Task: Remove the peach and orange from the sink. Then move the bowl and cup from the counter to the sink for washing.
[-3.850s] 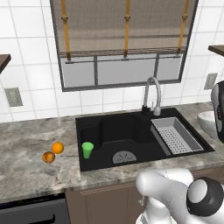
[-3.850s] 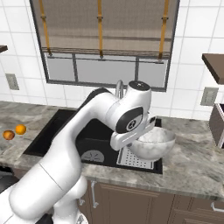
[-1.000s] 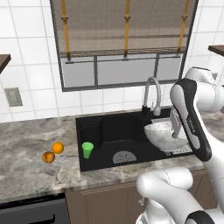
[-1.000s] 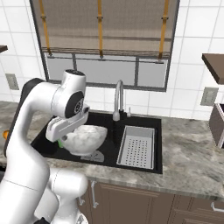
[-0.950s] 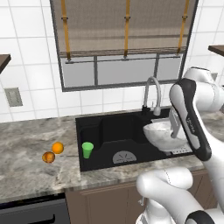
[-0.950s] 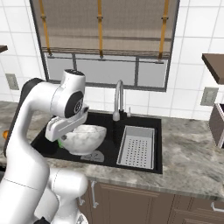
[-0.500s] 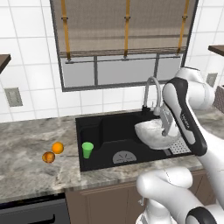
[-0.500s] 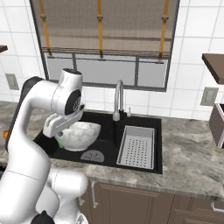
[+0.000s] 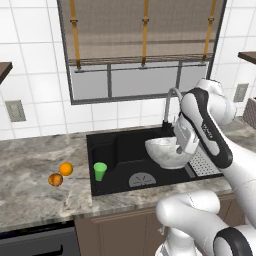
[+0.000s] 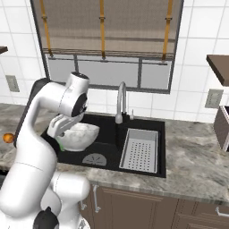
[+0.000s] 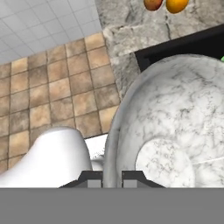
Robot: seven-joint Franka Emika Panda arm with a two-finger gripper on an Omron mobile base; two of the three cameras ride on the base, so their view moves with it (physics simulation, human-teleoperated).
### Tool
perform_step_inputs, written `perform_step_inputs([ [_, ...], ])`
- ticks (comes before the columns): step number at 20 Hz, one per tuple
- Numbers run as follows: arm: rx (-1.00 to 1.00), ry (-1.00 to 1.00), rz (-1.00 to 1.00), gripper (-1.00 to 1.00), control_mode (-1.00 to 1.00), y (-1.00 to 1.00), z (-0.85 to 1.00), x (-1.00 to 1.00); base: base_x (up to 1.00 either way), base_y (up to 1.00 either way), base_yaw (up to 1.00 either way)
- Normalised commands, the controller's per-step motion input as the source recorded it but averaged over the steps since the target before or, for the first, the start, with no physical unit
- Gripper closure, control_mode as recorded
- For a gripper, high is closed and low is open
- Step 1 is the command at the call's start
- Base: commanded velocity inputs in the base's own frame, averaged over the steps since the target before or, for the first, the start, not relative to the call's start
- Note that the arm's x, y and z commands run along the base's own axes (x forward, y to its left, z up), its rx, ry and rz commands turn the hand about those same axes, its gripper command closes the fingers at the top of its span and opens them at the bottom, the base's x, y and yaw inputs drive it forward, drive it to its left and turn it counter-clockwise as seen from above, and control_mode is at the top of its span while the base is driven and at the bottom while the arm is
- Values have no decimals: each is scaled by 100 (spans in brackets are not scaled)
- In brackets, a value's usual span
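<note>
Over sink (image 9: 112, 150), bowl (image 9: 162, 151) tilted, pincer (image 11: 112, 178) gripping rim

White tiled wall (image 9: 35, 75), blind-covered window (image 9: 142, 47), grey marble counter (image 9: 30, 192), brown cabinets (image 10: 134, 208), possibly tan tiled floor (image 11: 48, 87).

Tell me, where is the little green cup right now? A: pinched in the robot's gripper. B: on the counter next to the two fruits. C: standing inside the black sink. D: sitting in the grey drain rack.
C: the green cup stands upright on the floor of the black sink, at its left end, apart from the bowl that the gripper holds by the rim.
</note>
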Motion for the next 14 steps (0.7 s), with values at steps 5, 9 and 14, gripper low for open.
perform_step_inputs([
  [5,2,0,4,100,-100,2,-20,25,0,0,0],
  [9,0,0,4,100,-100,0,-22,23,0,0,0],
  [14,0,-2,1,100,-100,2,-21,24,0,0,0],
])
